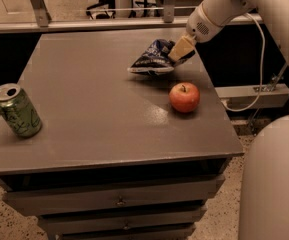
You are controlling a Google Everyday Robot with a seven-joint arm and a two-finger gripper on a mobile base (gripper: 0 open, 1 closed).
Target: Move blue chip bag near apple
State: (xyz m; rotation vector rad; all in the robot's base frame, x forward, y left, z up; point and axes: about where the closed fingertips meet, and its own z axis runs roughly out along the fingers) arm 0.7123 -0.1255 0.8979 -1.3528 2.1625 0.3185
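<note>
Just behind apple [184, 97], hand [177, 54] grips chip bag [151, 59].

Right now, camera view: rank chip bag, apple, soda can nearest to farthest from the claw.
1. blue chip bag, gripped in the claw, back right.
2. apple, right side, nearer the camera.
3. green soda can, left edge.

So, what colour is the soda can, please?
The soda can is green in the camera view; the claw grips the blue chip bag beyond the apple.
</note>
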